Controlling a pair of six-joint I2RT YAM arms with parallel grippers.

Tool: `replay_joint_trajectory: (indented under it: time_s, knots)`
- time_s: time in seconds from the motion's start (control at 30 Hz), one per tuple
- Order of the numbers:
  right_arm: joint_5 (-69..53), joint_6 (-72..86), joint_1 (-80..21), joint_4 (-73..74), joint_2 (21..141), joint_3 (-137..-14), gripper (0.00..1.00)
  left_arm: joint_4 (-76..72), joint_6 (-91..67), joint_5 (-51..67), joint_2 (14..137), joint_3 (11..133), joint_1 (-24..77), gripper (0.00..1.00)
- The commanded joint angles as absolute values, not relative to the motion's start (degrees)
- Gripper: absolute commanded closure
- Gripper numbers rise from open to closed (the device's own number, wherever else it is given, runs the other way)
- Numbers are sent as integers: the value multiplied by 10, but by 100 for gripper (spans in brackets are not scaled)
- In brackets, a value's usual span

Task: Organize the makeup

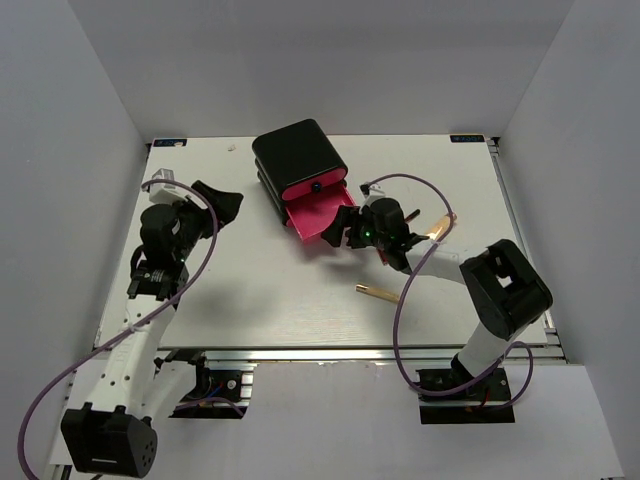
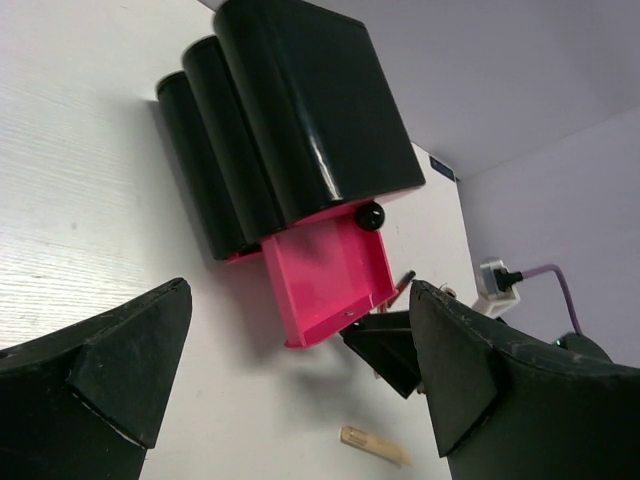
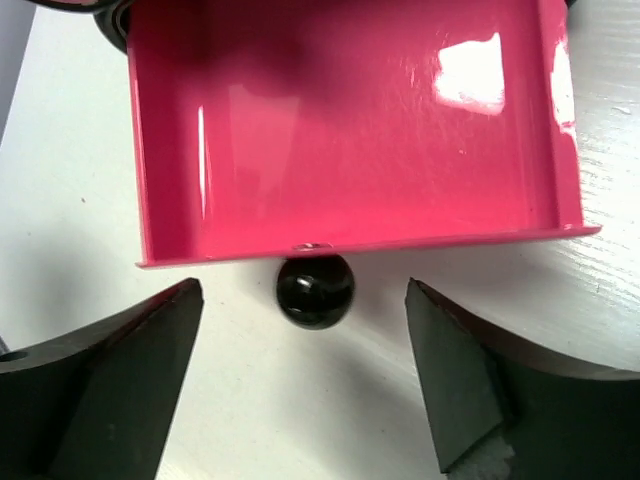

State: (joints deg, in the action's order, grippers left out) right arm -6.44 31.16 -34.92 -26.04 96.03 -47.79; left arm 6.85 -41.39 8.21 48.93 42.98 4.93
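Note:
The black box [image 1: 300, 155] stands at the back middle with one pink drawer [image 1: 318, 215] pulled out; the right wrist view shows that drawer [image 3: 350, 120] empty. Its black knob [image 3: 315, 290] sits level with the tips of my right gripper [image 3: 303, 300], which is open and touches nothing. A slim gold-beige stick [image 1: 378, 293] lies on the table in front of that arm. A peach piece of makeup [image 1: 437, 228] shows partly behind the right wrist. My left gripper [image 1: 222, 205] hangs open and empty at the left, facing the box [image 2: 300, 110] and the drawer [image 2: 325, 275].
White walls close in the table [image 1: 250, 290] on three sides. A purple cable [image 1: 400, 300] loops over the right arm. A thin dark stick [image 2: 405, 280] pokes out beside the drawer's far corner. The right gripper's black fingers [image 2: 385, 350] show under the drawer.

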Motion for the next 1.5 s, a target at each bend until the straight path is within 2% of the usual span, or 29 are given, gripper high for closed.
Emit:
replay_joint_trajectory:
  time_s: [0.0, 0.13, 0.23, 0.27, 0.33, 0.37, 0.43, 0.5, 0.53, 0.57, 0.6, 0.67, 0.7, 0.77, 0.8, 0.87, 0.9, 0.93, 0.97, 1.0, 1.07, 1.1, 1.13, 1.23, 1.37, 1.43, 1.47]
  knots:
    - [-97, 274, -345, -271, 952, -486, 11, 39, -409, 129, 506, 469, 63, 2]
    - [-167, 168, -335, -186, 927, -507, 11, 40, -377, 126, 552, 509, 119, 7]
    - [-271, 72, -303, -115, 877, -491, 11, 41, -343, 113, 583, 546, 185, 21]
    - [-292, 40, -293, -82, 850, -494, 11, 40, -335, 118, 608, 557, 199, 41]
    - [-365, -56, -239, -8, 818, -497, 11, 54, -304, 128, 635, 595, 229, 62]
    - [-378, -90, -217, 16, 785, -500, 12, 66, -292, 131, 662, 611, 238, 68]
    - [-409, -216, -155, 58, 759, -512, 15, 76, -259, 150, 685, 645, 256, 69]
    - [-445, -322, -98, 123, 742, -524, 20, 76, -237, 197, 720, 669, 265, 65]
    - [-453, -384, -85, 159, 743, -545, 25, 83, -229, 206, 735, 678, 272, 59]
    - [-456, -524, -75, 256, 756, -558, 30, 88, -221, 210, 748, 686, 282, 52]
    - [-447, -599, -65, 312, 766, -572, 47, 95, -210, 203, 771, 693, 307, 38]
    - [-420, -732, -56, 425, 804, -598, 57, 110, -188, 194, 792, 709, 330, 30]
    - [-408, -733, -49, 435, 818, -604, 64, 110, -186, 191, 805, 710, 344, 28]
    - [-425, -743, -36, 500, 858, -637, 58, 99, -193, 188, 810, 700, 353, 26]
    - [-440, -753, -38, 530, 867, -649, 46, 97, -200, 175, 808, 695, 355, 25]
    - [-494, -777, -61, 573, 864, -639, 38, 88, -208, 162, 795, 672, 355, 24]
    - [-486, -729, -85, 524, 849, -615, 30, 76, -218, 152, 787, 661, 355, 22]
    - [-460, -669, -114, 459, 805, -581, 27, 72, -221, 131, 765, 650, 354, 16]
    - [-384, -595, -180, 381, 781, -502, 26, 73, -222, 117, 754, 636, 354, 12]
    - [-368, -519, -205, 282, 757, -470, 24, 85, -222, 105, 744, 630, 355, 9]
    - [-344, -453, -255, 206, 706, -422, 16, 97, -221, 65, 709, 615, 354, 2]
    - [-318, -387, -276, 165, 695, -383, 11, 108, -223, 52, 697, 609, 354, 2]
    - [-283, -368, -295, 100, 687, -367, 11, 112, -225, 38, 686, 602, 354, 2]
    - [-164, -324, -337, 28, 714, -340, 11, 118, -241, -23, 625, 566, 354, 2]
    - [-94, -315, -343, -14, 760, -354, 11, 127, -253, -44, 586, 537, 353, 2]
    - [-87, -322, -345, -15, 792, -368, 14, 138, -257, -50, 578, 531, 353, 2]
    - [-84, -324, -345, -13, 802, -373, 18, 140, -258, -54, 571, 529, 354, 2]
